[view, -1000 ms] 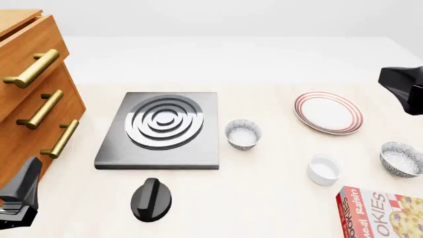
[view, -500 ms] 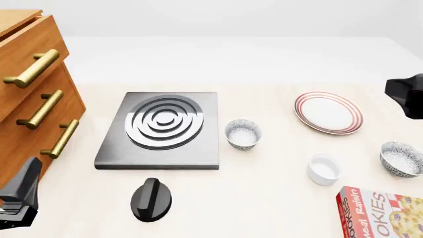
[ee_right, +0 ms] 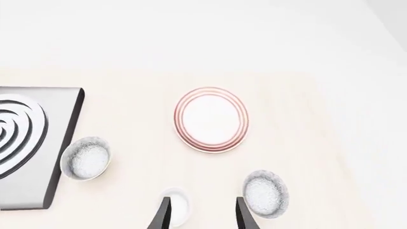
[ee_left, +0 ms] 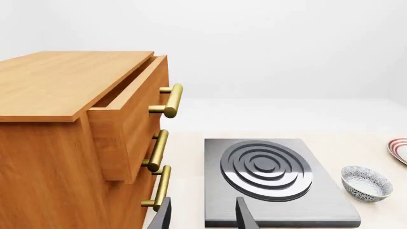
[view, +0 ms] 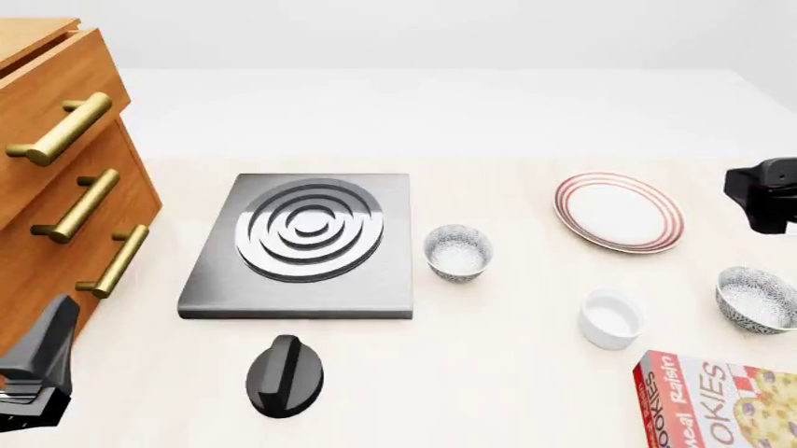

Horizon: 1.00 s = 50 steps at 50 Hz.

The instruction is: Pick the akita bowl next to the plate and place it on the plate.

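Right arm high over the table's right side, nothing yet grasped.

The right gripper hangs with its fingers apart and empty; below it the akita bowl sits upright on the table, near the plate but not touching it, with a plain white cup just beside. A look-alike speckled bowl stands next to the stove plate, so the chief risk is descending on the wrong bowl, or on the cup, which seems to lie closer to the fingers' line in the wrist view. A cookie box close by could be nudged. The left gripper rests near the drawer cabinet, fingers parted, holding nothing.
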{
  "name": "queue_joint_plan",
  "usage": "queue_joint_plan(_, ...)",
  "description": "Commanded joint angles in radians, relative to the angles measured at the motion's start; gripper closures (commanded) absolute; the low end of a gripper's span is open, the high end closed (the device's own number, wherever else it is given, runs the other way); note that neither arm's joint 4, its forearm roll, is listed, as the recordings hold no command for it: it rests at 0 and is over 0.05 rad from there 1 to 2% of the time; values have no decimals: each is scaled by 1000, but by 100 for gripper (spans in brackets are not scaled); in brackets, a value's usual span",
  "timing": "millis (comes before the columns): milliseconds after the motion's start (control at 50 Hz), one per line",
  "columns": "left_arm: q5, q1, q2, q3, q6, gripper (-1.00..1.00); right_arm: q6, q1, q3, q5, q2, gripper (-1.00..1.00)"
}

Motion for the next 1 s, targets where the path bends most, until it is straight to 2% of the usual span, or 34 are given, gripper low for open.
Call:
queue_joint_plan(20,0,0,0,0,0,-100,-6,-34,27,-62,58,-100)
queue_joint_plan(100,0,0,0,0,0,-100,-5,-28,62,-92,63,-100)
queue_joint_plan(240,0,0,0,0,0,-100,-13,-52,66,-131,94,-100)
queue_joint_plan(260,0,0,0,0,0,-100,-11,-54,40,-112,102,-100)
queue_joint_plan(340,0,0,0,0,0,-100,-8,-60,88,-164,111,-100)
queue_joint_plan(380,0,0,0,0,0,-100,-9,-56,69,-143,113,-100)
queue_joint_plan(440,0,0,0,0,0,-100,-12,-64,105,-178,113,-100)
queue_joint_plan(580,0,0,0,0,0,-100,-26,-104,69,-163,141,-100)
queue_joint_plan(700,0,0,0,0,0,-100,-26,-119,125,-223,152,-100)
queue_joint_plan(720,0,0,0,0,0,-100,-28,-123,99,-199,156,-100)
queue_joint_plan(800,0,0,0,0,0,-100,-29,-131,104,-214,170,-100)
queue_joint_plan(820,0,0,0,0,0,-100,-29,-136,123,-243,180,-100)
queue_joint_plan(940,0,0,0,0,0,-100,-32,-147,115,-274,222,-100)
queue_joint_plan(960,0,0,0,0,0,-100,-32,-147,87,-249,228,-100)
queue_joint_plan(980,0,0,0,0,0,-100,-31,-146,116,-287,241,-100)
queue_joint_plan(1000,0,0,0,0,0,-100,-31,-145,103,-280,249,-100)
